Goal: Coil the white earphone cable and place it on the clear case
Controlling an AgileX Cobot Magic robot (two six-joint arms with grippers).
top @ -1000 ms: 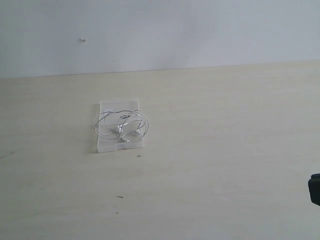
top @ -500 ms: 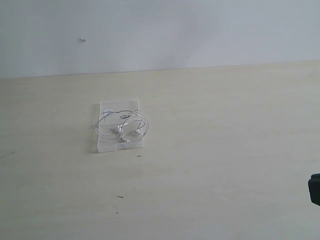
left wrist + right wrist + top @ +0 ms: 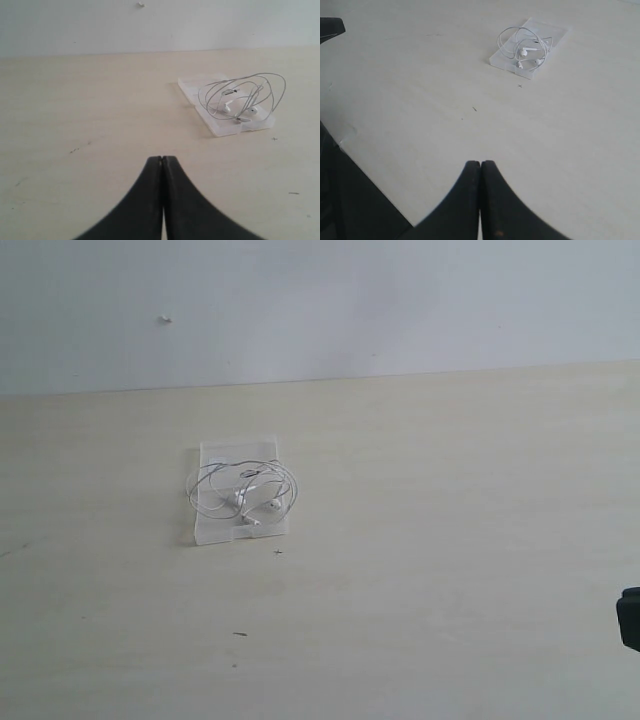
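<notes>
Although it is only loosely gathered, the white earphone cable (image 3: pixel 243 492) lies in overlapping loops on top of the clear case (image 3: pixel 238 452). Both earbuds rest inside the loops toward the case's near end, and a few loops overhang its left and right sides. The case lies flat on the pale table (image 3: pixel 450 540), left of the middle and toward the far side, near the line where the table meets the white wall (image 3: pixel 350 300). A tiny dark speck (image 3: pixel 277 551) sits on the table just near and right of the case, and another small dark mark (image 3: pixel 239 634) lies nearer. My left gripper (image 3: pixel 162 159) is closed, its two black fingers pressed tip to tip with nothing between them, over bare table well apart from the case. My right gripper (image 3: pixel 480 163) is likewise closed and empty, also well apart from the case. From the exterior view only a dark piece of hardware (image 3: pixel 629 618) shows at the right edge, and I cannot tell which part it is.
</notes>
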